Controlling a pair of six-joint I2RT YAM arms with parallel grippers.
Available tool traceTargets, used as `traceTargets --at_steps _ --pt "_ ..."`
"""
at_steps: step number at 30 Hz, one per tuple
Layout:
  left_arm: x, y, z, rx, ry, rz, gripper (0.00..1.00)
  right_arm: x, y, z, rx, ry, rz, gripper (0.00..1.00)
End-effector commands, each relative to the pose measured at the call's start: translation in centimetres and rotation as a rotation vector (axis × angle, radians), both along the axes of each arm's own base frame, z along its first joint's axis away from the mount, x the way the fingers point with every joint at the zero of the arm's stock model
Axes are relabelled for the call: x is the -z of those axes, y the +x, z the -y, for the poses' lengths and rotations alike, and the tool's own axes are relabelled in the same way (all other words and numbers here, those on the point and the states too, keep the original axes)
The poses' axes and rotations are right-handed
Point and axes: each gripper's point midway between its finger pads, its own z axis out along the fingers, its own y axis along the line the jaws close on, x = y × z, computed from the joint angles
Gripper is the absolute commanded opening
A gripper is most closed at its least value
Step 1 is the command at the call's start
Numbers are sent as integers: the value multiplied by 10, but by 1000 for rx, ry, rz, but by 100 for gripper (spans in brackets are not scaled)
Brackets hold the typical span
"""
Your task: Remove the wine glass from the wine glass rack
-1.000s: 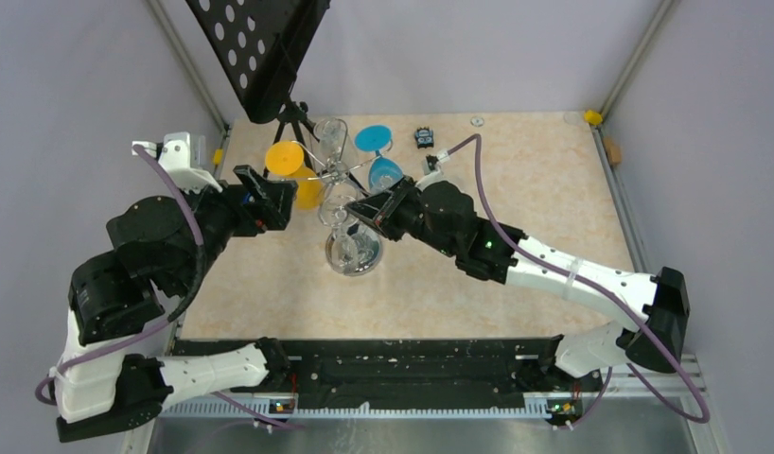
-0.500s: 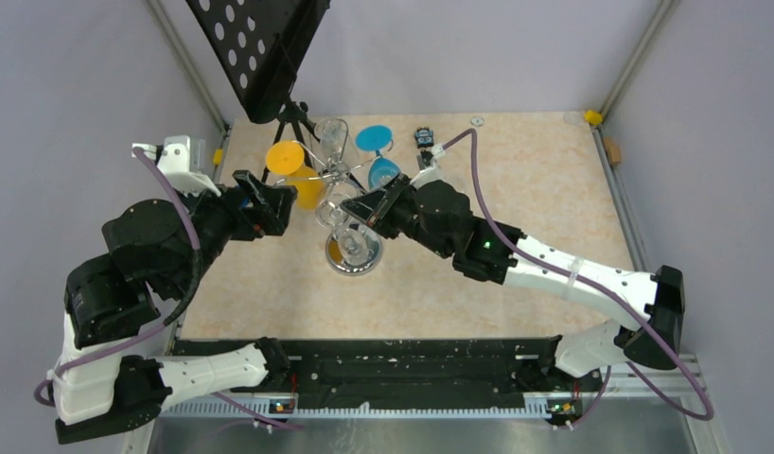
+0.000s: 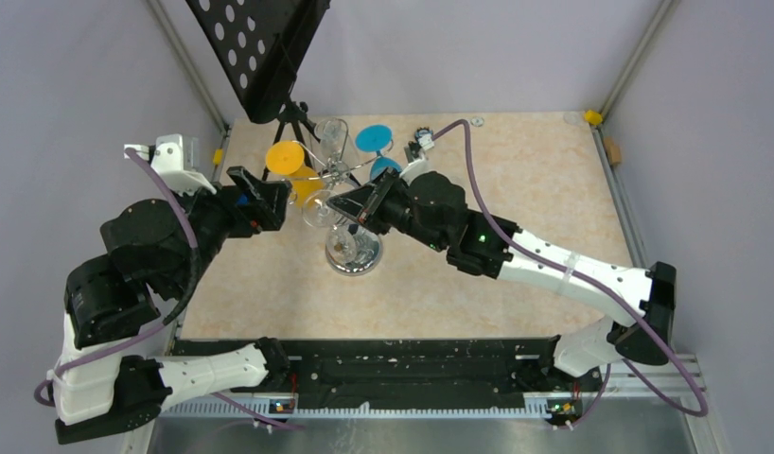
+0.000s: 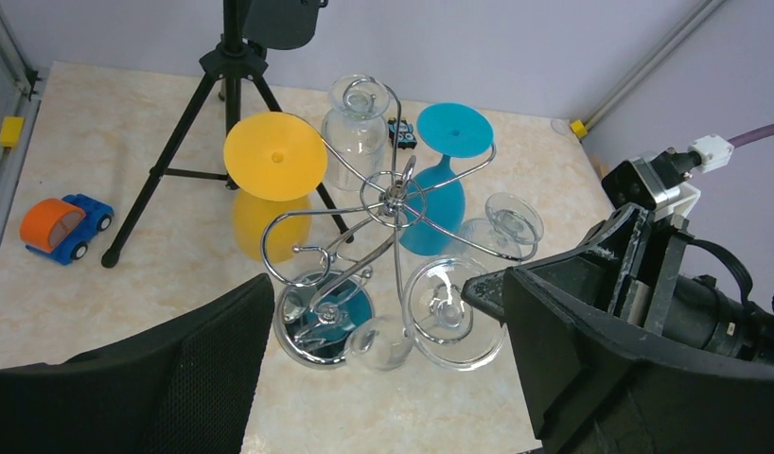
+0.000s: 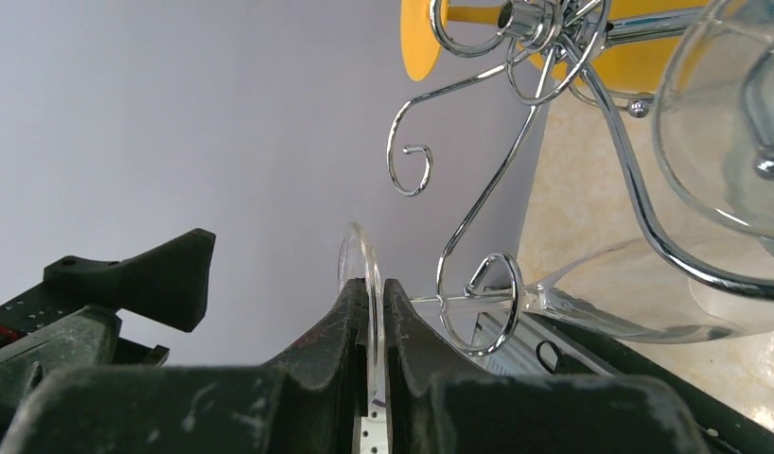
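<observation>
A black tripod stand [image 4: 234,66] with a perforated plate [image 3: 260,47] stands on a beige table [image 3: 554,180]; an orange-and-blue toy car [image 4: 66,225] sits near one tripod foot

Pale grey-lilac walls [image 3: 516,47] enclose a beige, marbled tabletop [image 3: 525,199] under even light, aluminium frame posts [image 3: 635,55] rising at the rear corners (a black tripod stand [image 4: 234,64] with a perforated plate [image 3: 270,52] stands back left).

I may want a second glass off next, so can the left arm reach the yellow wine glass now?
Probably yes. The left gripper is open, close beside the yellow wine glass, with nothing between them from above; the right gripper is shut on a clear wine glass farther right.
</observation>
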Motion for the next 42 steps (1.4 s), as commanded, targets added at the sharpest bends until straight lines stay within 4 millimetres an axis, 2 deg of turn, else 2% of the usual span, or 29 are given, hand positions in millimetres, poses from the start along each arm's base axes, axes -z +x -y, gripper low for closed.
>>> traceTargets --at_steps 1,11,16,20,28,34,38,42 --pt "-12 5 -3 -45 -51 38 93 -43 -3 -7 -13 84 84 0" --pt "-15 8 -3 -55 -70 64 93 -43 26 6 150 56 124 0" --pt "-16 9 2 -41 -83 71 93 -44 33 18 209 60 112 0" --pt "-19 7 11 8 -89 86 93 -46 34 35 256 59 82 0" --pt "-17 -2 49 229 -34 168 93 -62 16 68 226 138 11 0" --pt "-33 -23 81 471 24 326 95 -69 -2 99 171 227 -90 0" --pt "-29 -31 112 628 93 367 94 -79 -18 120 144 261 -120 0" --pt "-23 -43 147 805 130 405 93 -84 -33 128 97 274 -150 0"
